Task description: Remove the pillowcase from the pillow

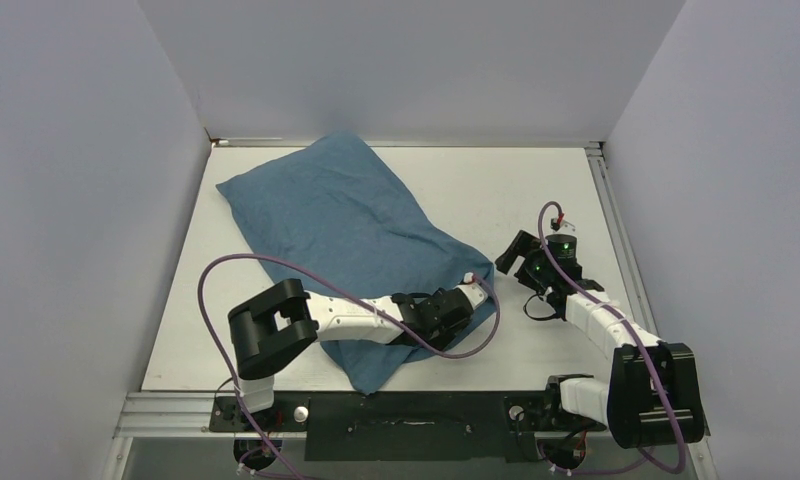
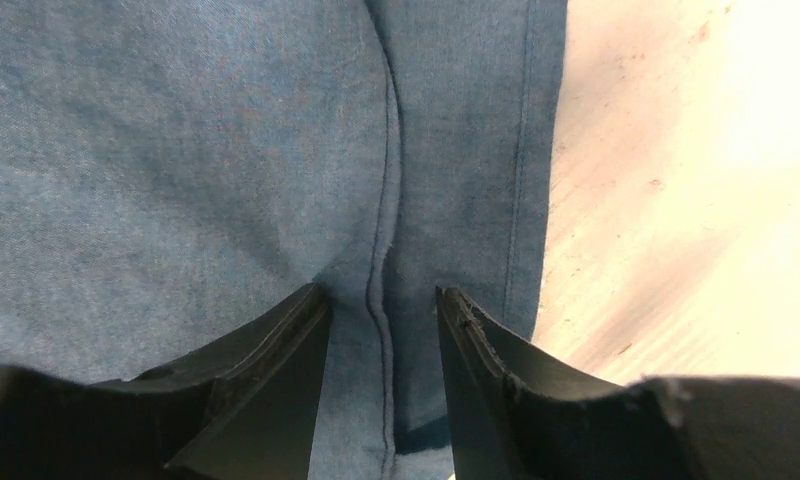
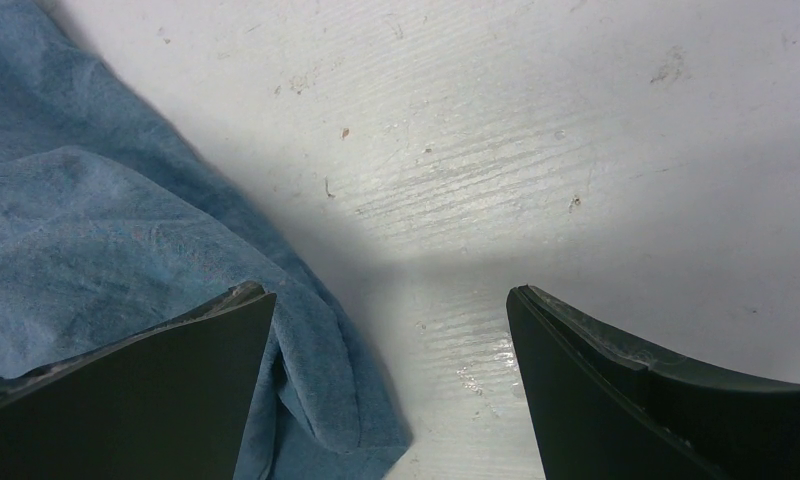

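Observation:
The slate-blue pillowcase (image 1: 341, 215) lies diagonally on the white table (image 1: 496, 185), plump from back left to front centre. The pillow is hidden inside it; no cream shows. My left gripper (image 1: 476, 288) rests on the cloth's near right edge. In the left wrist view its gripper (image 2: 381, 300) is open, tips on the pillowcase (image 2: 176, 150), with a stitched hem running between the fingers. My right gripper (image 1: 511, 260) is wide open and empty just right of the cloth. In the right wrist view, that gripper (image 3: 391, 295) hovers over bare table with the pillowcase's (image 3: 96, 230) folded corner by its left finger.
White walls close in the table on the left, back and right. A metal rail (image 1: 611, 215) runs along the table's right edge. Purple cables loop off both arms; the left one (image 1: 211, 275) arcs over the cloth's near part.

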Action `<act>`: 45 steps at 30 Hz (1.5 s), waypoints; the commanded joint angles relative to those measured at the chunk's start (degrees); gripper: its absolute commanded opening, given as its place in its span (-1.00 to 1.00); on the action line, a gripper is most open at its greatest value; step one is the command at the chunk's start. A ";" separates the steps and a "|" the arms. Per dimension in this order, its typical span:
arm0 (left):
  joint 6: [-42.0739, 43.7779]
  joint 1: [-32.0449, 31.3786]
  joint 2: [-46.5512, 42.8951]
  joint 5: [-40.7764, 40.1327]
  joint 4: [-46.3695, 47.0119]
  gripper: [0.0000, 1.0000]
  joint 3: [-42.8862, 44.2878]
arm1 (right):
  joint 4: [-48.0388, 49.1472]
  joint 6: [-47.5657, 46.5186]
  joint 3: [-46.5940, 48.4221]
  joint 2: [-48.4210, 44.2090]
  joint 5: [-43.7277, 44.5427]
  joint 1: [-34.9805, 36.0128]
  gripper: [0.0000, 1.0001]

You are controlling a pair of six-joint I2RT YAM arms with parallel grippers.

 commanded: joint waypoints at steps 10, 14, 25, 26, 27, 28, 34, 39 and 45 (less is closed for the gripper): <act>-0.21 -0.14 -0.43 -4.87 -2.57 -0.87 4.78 | 4.13 -0.33 -0.67 -1.99 -3.10 -0.26 0.81; 0.51 -0.14 -2.82 -6.17 -6.02 -1.00 7.21 | 4.25 -0.58 -0.82 -4.21 -5.07 -0.15 0.81; 2.37 -0.05 -9.58 -5.77 -9.81 -1.00 10.02 | -2.24 -2.43 1.25 -10.66 -8.98 1.42 0.81; 2.37 -0.05 -9.65 -5.55 -9.92 -1.00 10.04 | -2.88 -2.77 1.41 -11.07 -9.17 1.70 0.81; 2.37 -0.05 -9.73 -6.17 -10.28 -1.00 10.00 | -3.55 -3.13 1.73 -11.54 -9.90 2.04 0.81; 2.37 0.02 -9.88 -6.84 -10.76 -1.00 10.04 | -4.24 -3.41 1.93 -12.17 -10.43 2.44 0.81; 2.67 1.40 -13.44 -12.33 -12.54 -1.00 9.28 | -8.59 -3.84 3.15 -17.87 -10.50 7.24 0.82; 3.43 3.78 -17.03 -15.01 -12.32 -1.00 8.80 | -7.33 -1.31 1.65 -21.27 -10.04 13.34 0.89; 5.35 6.88 -21.01 -17.43 -11.42 -1.00 9.40 | 0.14 1.81 -2.64 -21.75 -11.00 21.59 0.85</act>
